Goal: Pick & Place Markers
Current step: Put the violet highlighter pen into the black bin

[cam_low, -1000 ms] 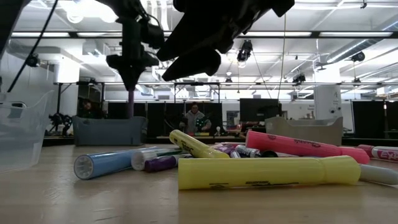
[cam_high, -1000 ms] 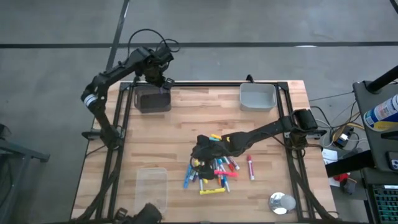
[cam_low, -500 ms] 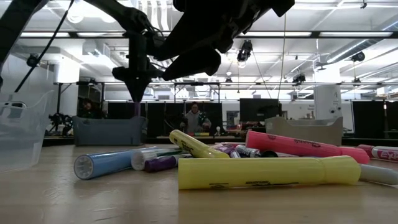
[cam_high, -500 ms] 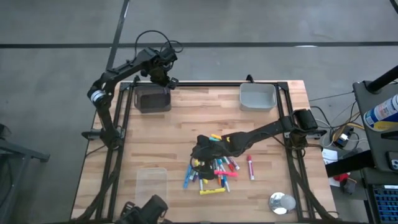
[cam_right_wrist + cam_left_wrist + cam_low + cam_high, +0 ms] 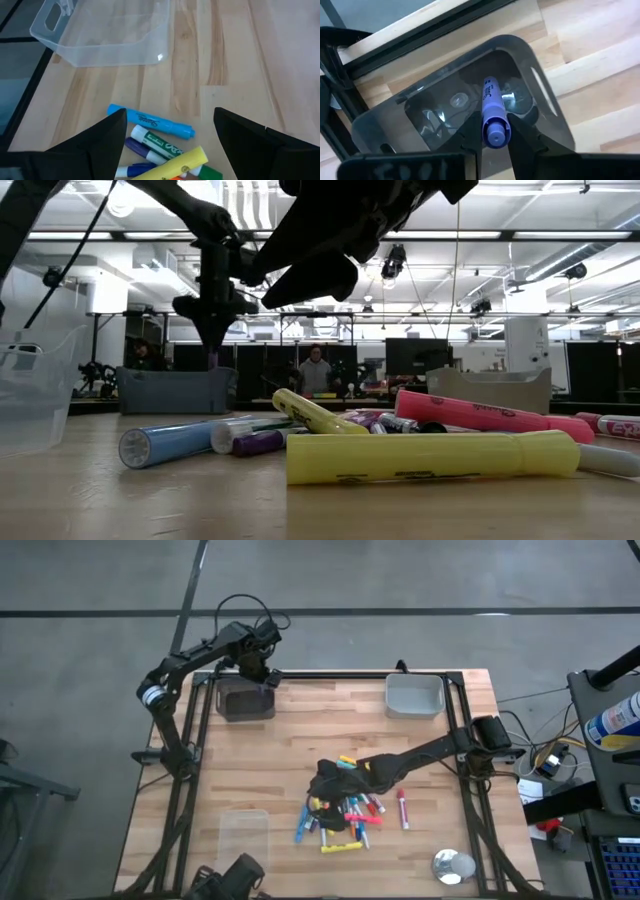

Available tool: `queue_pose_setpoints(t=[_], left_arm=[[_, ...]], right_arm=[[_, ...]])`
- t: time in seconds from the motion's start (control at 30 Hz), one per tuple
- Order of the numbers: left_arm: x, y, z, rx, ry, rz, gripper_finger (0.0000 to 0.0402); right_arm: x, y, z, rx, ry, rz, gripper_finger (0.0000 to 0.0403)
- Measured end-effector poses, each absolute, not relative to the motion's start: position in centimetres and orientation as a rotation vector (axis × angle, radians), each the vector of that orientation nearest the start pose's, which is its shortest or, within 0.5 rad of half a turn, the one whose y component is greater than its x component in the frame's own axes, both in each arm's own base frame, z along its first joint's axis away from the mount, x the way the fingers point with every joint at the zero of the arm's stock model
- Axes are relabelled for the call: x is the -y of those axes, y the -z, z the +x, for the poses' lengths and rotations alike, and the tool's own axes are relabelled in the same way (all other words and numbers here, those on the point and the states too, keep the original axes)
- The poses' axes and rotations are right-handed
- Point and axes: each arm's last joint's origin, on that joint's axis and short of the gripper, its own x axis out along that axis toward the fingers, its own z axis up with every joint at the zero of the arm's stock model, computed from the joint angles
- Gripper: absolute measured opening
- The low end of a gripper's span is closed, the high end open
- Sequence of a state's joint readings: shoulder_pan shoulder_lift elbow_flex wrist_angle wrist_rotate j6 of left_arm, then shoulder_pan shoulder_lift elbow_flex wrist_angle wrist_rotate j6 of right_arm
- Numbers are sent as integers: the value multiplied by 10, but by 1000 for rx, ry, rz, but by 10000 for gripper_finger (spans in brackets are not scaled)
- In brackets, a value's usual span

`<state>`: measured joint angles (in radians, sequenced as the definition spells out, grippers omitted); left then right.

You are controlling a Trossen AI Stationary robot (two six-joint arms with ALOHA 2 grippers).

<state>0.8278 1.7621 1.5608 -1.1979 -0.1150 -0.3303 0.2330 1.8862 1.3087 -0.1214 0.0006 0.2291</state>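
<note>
While poised over the dark grey bin (image 5: 245,700) at the table's (image 5: 300,740) far left corner, left gripper (image 5: 494,142) clamped on a purple marker (image 5: 492,117), barrel pointing down into the bin's open mouth, tip above the bin floor and not touching it. Seen in the low view as a dark arm ending just above that bin (image 5: 175,391), marker tip (image 5: 211,360) hanging at its rim. Well apart from the dark grey bin, toward the table's middle and near edge, heap of markers (image 5: 342,812) lying loose on the wood: blue, yellow, pink, green, purple and white-barrelled among them, with 1 red-and-white marker (image 5: 403,809) lying just beside the heap on the side away from the bin. Right gripper (image 5: 167,135) hovering over that heap, fingers (image 5: 107,137) spread wide with nothing between them, a blue marker (image 5: 150,121) and a yellow one (image 5: 170,163) directly below. Light grey bin (image 5: 415,695) at the far right corner, level with the dark grey bin along the far edge; clear plastic bin (image 5: 244,840) at the near side, same side as the dark grey bin. Person (image 5: 316,373) standing in the room beyond the table.
</note>
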Motion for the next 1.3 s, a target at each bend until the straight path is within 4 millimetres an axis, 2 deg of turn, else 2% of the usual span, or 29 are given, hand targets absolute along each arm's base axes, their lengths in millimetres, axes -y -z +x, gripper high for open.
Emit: queue_pose_setpoints(t=[0.23, 0.47, 1.3], left_arm=[[-250, -265, 215, -1121, -982, -805, 62], [-249, -254, 204, -1149, -994, -833, 61], [-252, -256, 204, -1136, -972, -846, 60]], right_arm=[[-98, -209, 402, -719, -148, 135, 292], [-98, -209, 402, -718, -144, 141, 292], [-98, -209, 403, -710, -147, 135, 292]])
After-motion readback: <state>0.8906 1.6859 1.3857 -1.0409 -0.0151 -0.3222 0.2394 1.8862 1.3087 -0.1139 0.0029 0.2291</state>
